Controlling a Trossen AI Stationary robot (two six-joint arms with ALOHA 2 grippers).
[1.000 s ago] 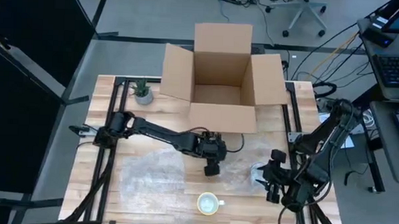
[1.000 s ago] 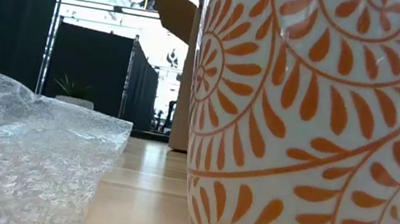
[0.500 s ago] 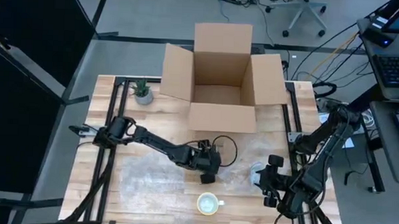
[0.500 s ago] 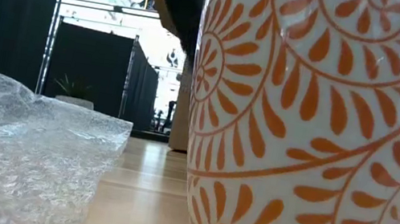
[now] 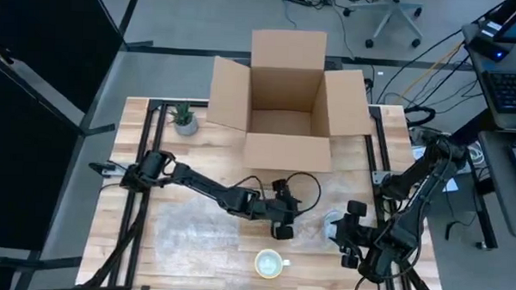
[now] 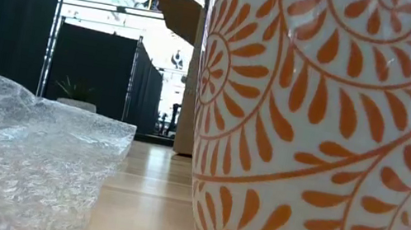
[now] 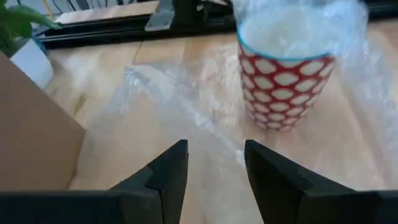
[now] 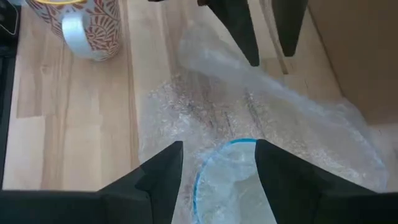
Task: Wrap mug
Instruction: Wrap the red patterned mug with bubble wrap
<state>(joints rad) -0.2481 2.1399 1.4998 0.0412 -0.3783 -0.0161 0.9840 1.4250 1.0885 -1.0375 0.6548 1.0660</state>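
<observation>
Your right gripper (image 5: 344,243) is hovering fingers apart right over red mug (image 7: 285,81); left gripper (image 5: 283,225) is facing it, fingers apart, seemingly farther off.

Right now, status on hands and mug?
Left hand open, mid-table. Right hand open above red mug on bubble wrap. Orange mug unwrapped.

even, soft light on the pale wooden table (image 5: 134,244); the low view's bright backlit room glares (close orange-patterned white mug (image 6: 319,134) slightly soft).

The open left pincer (image 7: 214,163) faces a red-patterned mug (image 7: 285,74) on bubble wrap (image 7: 186,106).
</observation>
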